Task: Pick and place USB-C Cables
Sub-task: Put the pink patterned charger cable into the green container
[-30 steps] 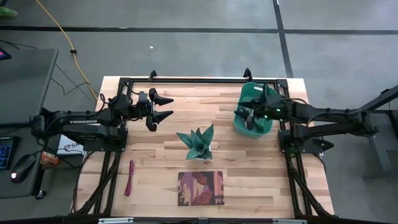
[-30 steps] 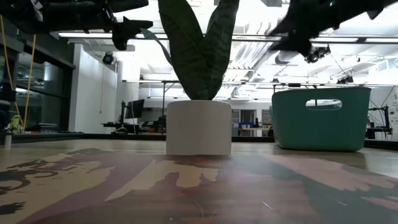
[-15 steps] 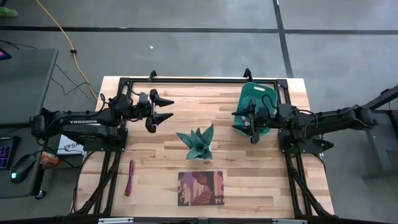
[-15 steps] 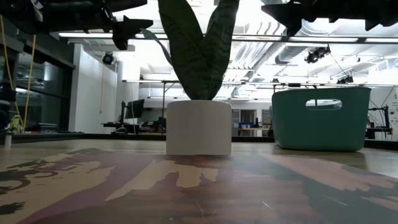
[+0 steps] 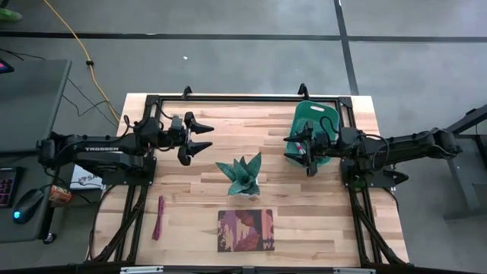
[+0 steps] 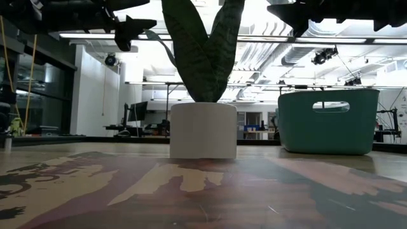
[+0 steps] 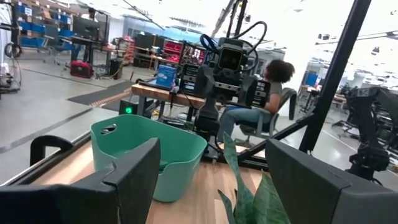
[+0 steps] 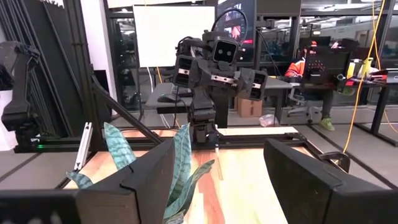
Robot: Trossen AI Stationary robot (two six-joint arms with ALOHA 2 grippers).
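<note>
The right pincer [image 5: 298, 154] has pulled back out of the green bin [image 5: 326, 116] to its near rim, fingers apart.

Dark red USB-C cable bundle [image 5: 158, 217]: drawn out long and narrow rather than round, slightly bent along its length. Lies flat on the bare wood of the table [image 5: 304, 221], long axis running roughly from the far edge toward the near edge. Rests alone, touching nothing else. Sits well apart from the left claw [image 5: 199, 132], back toward the near-left part of the table and off to that claw's side, not between its spread fingers. Lies farther still from the right claw [image 5: 298, 152], across the table's width.
</note>
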